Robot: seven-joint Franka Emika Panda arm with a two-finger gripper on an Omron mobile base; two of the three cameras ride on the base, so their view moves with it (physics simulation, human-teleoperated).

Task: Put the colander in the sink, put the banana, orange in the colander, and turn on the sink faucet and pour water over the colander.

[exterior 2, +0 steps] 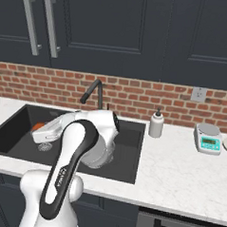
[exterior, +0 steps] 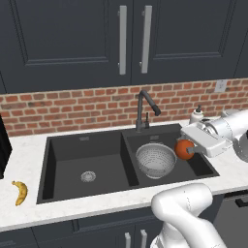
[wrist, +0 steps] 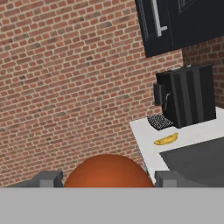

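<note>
Gripping the orange between wide-set fingers

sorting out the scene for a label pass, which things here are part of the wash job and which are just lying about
Part of the job:
- colander, in the right basin of the sink
- orange, held between the fingers
- banana, on the counter left of the sink
- sink faucet

Just lying about:
- soap bottle
- kitchen scale
- coffee machine
</note>
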